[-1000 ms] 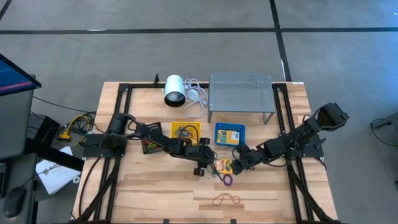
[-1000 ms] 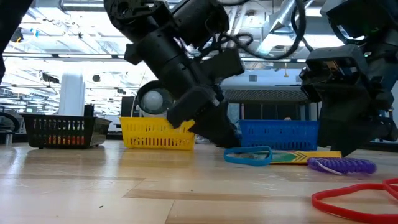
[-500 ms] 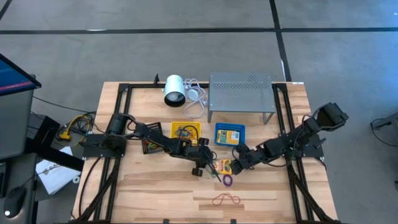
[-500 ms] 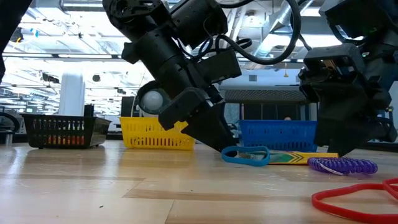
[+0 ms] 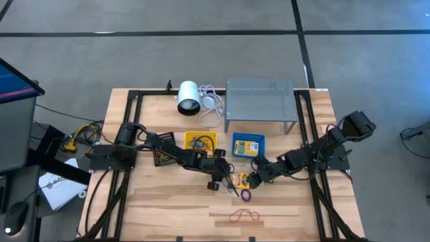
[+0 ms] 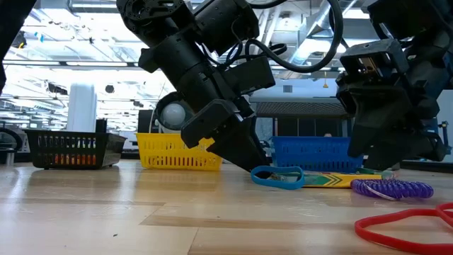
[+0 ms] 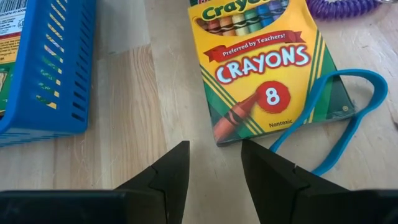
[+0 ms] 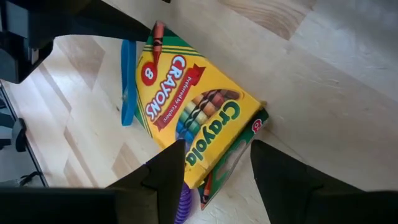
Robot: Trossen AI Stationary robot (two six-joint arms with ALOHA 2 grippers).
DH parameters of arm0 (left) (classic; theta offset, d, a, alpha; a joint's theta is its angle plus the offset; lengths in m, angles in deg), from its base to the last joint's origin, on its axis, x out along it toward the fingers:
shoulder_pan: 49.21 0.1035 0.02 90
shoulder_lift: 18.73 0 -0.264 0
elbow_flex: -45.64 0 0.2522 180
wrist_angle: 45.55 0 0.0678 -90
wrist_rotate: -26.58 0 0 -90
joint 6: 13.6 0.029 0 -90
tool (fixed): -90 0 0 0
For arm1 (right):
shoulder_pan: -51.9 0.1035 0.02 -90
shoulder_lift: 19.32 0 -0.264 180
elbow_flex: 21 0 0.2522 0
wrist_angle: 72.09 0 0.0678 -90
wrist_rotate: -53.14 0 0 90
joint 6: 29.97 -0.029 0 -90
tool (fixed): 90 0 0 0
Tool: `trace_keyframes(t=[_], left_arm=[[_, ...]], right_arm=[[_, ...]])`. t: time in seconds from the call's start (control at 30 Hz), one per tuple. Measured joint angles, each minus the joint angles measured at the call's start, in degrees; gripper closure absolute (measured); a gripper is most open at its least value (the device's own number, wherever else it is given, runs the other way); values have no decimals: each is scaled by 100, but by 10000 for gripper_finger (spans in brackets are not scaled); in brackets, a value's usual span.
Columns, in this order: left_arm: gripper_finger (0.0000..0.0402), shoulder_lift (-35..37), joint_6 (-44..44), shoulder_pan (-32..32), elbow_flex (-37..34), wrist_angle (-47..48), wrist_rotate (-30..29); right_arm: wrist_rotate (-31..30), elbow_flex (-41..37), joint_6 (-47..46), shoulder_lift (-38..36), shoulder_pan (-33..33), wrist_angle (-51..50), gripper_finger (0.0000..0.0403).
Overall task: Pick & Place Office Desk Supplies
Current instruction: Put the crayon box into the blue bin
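A yellow-and-green crayon box (image 5: 240,179) lies flat on the table, between my two grippers. A blue rubber-band loop (image 7: 339,121) lies at its bottom end, partly over a corner. My left gripper (image 7: 214,165) is open and low on the table, its tips just short of the box's bottom end (image 7: 249,134). My right gripper (image 8: 211,168) is open on the opposite side, one finger on either side of the box's top end, where a flap (image 8: 239,152) is open. In the low view the box (image 6: 340,180) lies flat between the two grippers. My left gripper stands with its fingertips (image 7: 252,149) at the box's bottom end, slanting down from the table's left; I cannot tell whether they touch it. My right gripper stands over the box's flap end (image 8: 205,158), coming from the table's right; I cannot tell whether it touches.
A purple coil (image 5: 246,195) and a red rubber band (image 5: 244,215) lie nearer the table's near edge. A yellow tray (image 5: 200,142), a blue tray (image 5: 248,144) and a black tray (image 6: 67,149) stand behind. The white cylinder (image 5: 188,96) and the grey rack (image 5: 261,104) stand at the far edge.
My left gripper has shifted a little, low over the table beside the blue loop, and then stayed there. My right gripper has crept left toward the crayon box and tipped slightly. The box has kept its place.
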Motion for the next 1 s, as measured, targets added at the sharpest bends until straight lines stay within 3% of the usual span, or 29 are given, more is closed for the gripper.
trace_keyframes(t=[0.17, 0.4, 0.53, 0.73, 1.0], left_arm=[[257, 0, 0, -29, 0, -15, -4], [257, 11, -2, -29, 0, 20, 7], [257, 22, -15, -29, -4, 59, 7], [257, 22, -20, -29, -4, 41, 7], [257, 34, -55, -31, -4, 72, 28]], right_arm=[[-15, 0, -46, 6, 0, 2, 226], [73, 15, -192, 627, -2, 653, 252], [97, 14, -138, 665, -5, 705, 292], [95, 2, 105, 503, -7, 545, 390], [67, 5, 191, 498, 20, 567, 401]])
